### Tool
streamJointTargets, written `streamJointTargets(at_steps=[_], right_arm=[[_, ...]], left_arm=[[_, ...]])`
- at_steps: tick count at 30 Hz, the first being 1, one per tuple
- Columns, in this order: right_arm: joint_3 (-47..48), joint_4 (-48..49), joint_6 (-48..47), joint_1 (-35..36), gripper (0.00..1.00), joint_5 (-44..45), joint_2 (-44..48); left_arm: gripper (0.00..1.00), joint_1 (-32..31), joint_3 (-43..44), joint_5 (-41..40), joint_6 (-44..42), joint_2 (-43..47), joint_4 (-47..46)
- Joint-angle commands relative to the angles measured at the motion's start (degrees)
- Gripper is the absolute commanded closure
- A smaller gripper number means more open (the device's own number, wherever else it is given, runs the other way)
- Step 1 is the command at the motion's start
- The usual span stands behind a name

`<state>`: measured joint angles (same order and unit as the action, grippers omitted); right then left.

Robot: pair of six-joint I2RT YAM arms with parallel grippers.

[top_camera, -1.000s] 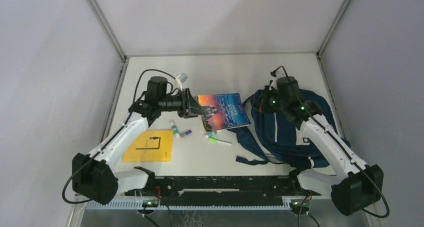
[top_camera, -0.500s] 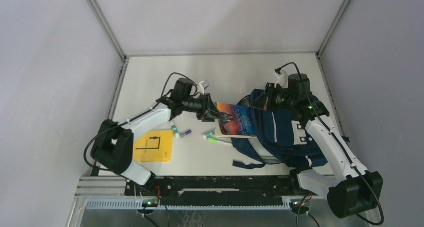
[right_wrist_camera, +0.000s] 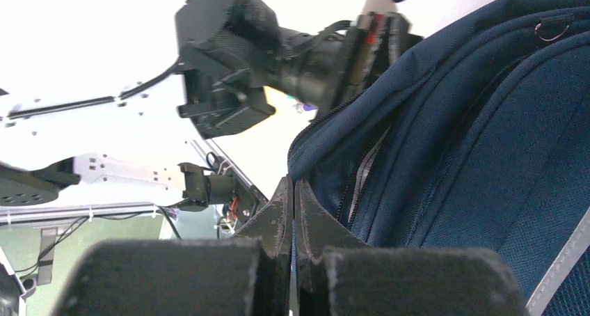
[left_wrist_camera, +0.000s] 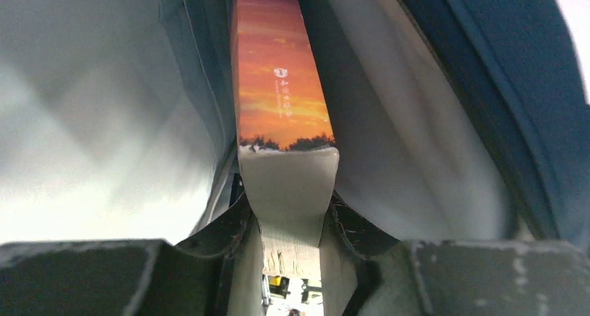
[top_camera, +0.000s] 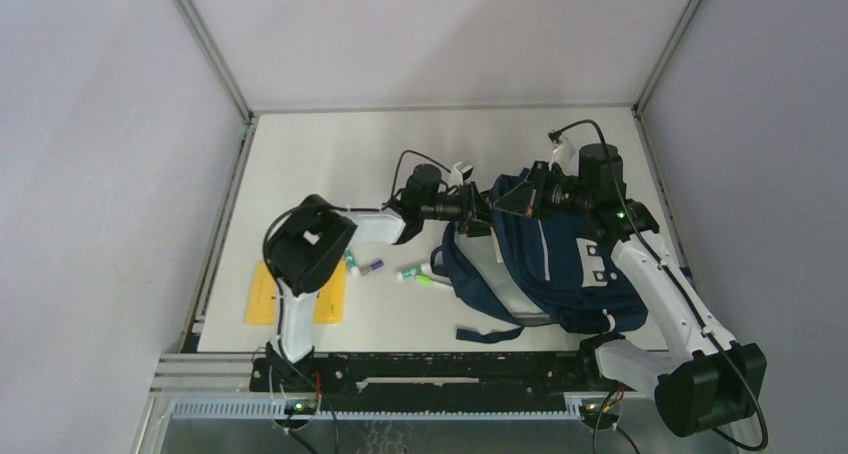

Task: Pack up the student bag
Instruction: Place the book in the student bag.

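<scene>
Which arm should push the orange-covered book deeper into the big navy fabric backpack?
Left. The left gripper clamps the book inside the backpack; the right gripper is pinching the opening's edge.

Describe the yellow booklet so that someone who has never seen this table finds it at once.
In the overhead view, take the white table and go to its near left part, by the left arm. The yellow booklet lies flat there, its middle hidden behind that arm. It is the only yellow thing, and much larger than the small markers to its right.
</scene>
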<state>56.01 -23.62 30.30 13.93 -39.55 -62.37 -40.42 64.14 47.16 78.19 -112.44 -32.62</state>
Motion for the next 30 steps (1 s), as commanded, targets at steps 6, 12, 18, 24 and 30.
streamJointTargets(at_steps=[6, 12, 18, 24, 30], right_arm=[[2.88, 6.31, 1.93, 0.22, 1.0, -4.11, 0.74], [2.87, 5.82, 1.87, 0.22, 1.0, -3.54, 0.13], [2.5, 5.08, 1.65, 0.22, 1.0, -1.49, 0.3], [1.65, 5.32, 2.16, 0.16, 1.0, -0.41, 0.52], [1.56, 5.01, 1.92, 0.15, 1.0, 0.7, 0.27]], left_arm=[[1.0, -1.66, 12.08, 2.55, 8.29, -7.96, -19.19], [0.73, -2.55, 14.92, 2.85, 1.39, -8.95, -5.71], [0.33, -2.47, 18.32, 0.4, -13.74, -4.82, 17.81], [0.0, -2.43, 19.86, -1.94, -23.76, -1.89, 32.8], [0.0, -1.92, 20.54, -6.68, -31.63, 1.7, 44.71]])
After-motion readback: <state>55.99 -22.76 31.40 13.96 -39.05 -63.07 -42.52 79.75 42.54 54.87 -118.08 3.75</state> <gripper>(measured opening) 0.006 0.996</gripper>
